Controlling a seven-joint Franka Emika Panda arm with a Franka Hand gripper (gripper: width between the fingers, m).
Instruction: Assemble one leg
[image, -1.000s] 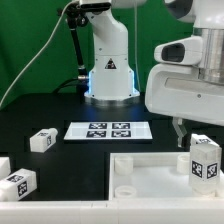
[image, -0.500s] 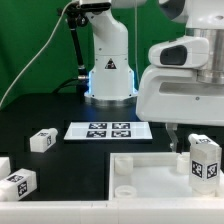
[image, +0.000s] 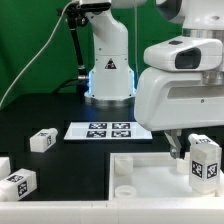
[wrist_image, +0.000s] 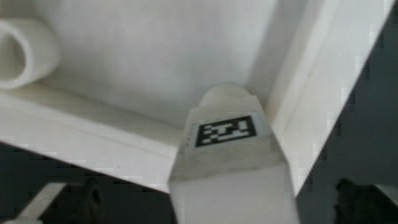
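Observation:
One leg (image: 203, 160), a stubby white post with a square tag, stands upright at the right end of the large white tray (image: 140, 182). My gripper (image: 190, 150) hangs just above and around it. In the wrist view the leg (wrist_image: 228, 150) rises between my two dark fingers (wrist_image: 54, 205), with a gap on each side, so the gripper (wrist_image: 222, 208) is open. The tray's floor (wrist_image: 160, 60) and a round corner socket (wrist_image: 22, 55) lie beyond it.
Two more legs lie on the black table at the exterior view's left (image: 42, 140) (image: 17, 183). The marker board (image: 103, 130) lies in front of the robot's base (image: 108, 70). A white cable runs down at the left.
My gripper and wrist have moved toward the exterior view's left over the standing leg. The leg itself has not moved.

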